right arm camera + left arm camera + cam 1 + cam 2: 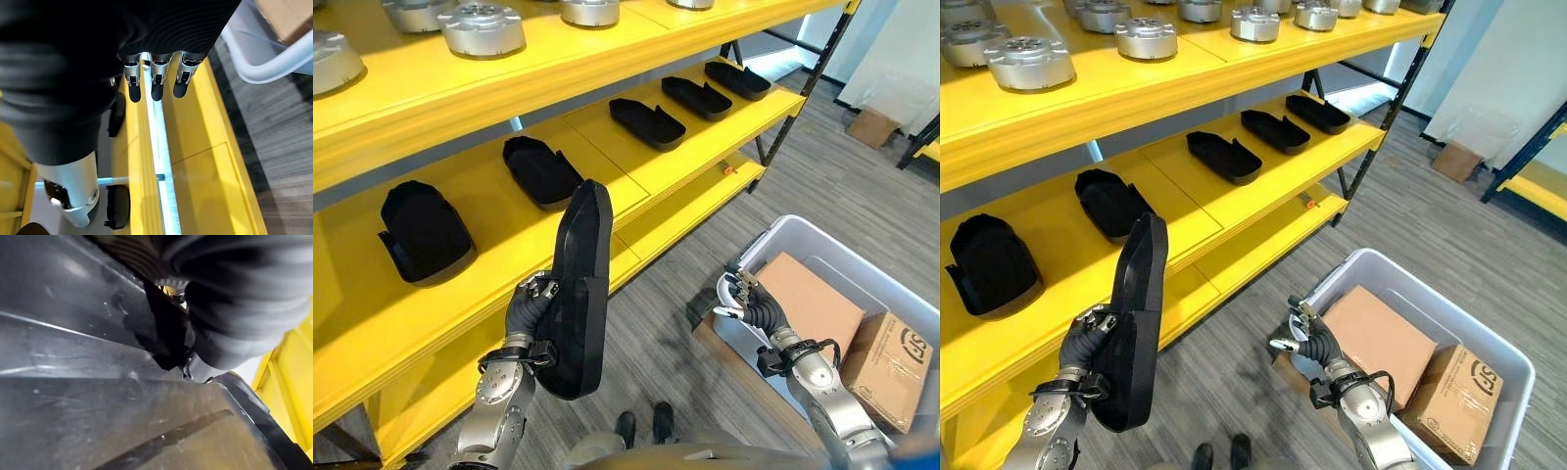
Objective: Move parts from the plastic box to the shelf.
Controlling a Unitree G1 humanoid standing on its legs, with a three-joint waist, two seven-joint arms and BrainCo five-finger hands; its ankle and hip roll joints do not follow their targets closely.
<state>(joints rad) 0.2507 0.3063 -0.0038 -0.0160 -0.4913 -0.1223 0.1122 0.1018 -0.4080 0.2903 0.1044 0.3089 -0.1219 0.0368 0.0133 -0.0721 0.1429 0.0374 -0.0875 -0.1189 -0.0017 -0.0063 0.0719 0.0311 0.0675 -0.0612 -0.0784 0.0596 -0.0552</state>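
My left hand point(527, 308) is shut on a long black plastic part point(579, 294), held upright on its end in front of the yellow shelf's middle board point(607, 166). Close up, the black part point(98, 406) lies against the left hand's cover. Several black parts lie in a row on that board, among them a rounded part point(426, 233) and a flatter part point(541, 171). My right hand point(754, 305) hovers at the near corner of the grey plastic box point(803, 227), open with nothing in its relaxed fingers point(154, 78).
Two cardboard boxes point(808, 299) point(891, 357) lie inside the plastic box. Silver metal discs point(481, 29) stand on the top shelf board. A lower yellow board point(695, 211) juts out over grey floor between shelf and box. Another cardboard box point(871, 125) sits far right.
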